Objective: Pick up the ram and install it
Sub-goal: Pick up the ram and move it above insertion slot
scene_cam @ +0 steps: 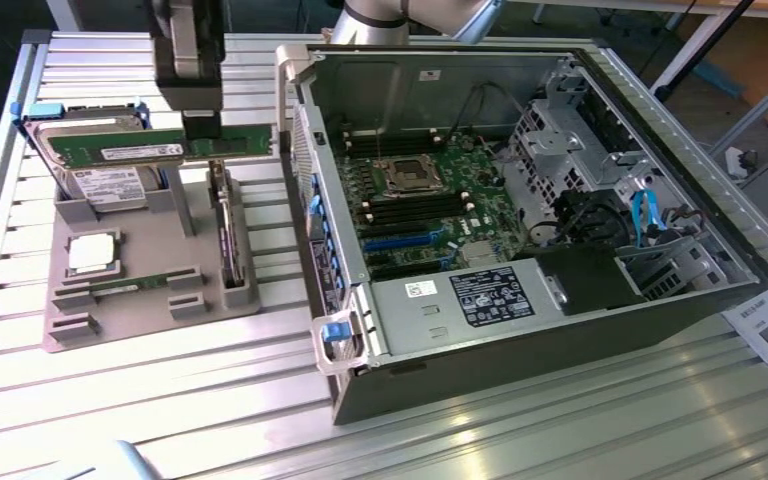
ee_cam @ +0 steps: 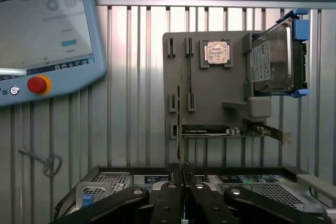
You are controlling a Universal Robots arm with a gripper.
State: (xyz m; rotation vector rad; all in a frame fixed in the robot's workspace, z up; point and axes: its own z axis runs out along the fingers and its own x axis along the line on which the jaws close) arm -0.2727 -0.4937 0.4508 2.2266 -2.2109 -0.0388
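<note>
Above the far end of the grey tray (scene_cam: 144,250) the ram (scene_cam: 117,150) hangs level, on edge. The gripper (scene_cam: 205,143) fingers pinch it near mid-length, a sound hold: light, stiff, yet thin and fragile. On the exterior view's right of the tray stands the open computer case (scene_cam: 518,360).

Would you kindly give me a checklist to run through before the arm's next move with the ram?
1. Ram held by the tool: ok, jaws shut on it.
2. Ram clear of the grey holder: ok, it hangs above it.
3. Ram level: ok, roughly horizontal in the exterior view.
4. Computer case open, motherboard exposed: ok.
5. Memory slots free: ok, they look empty.
</note>
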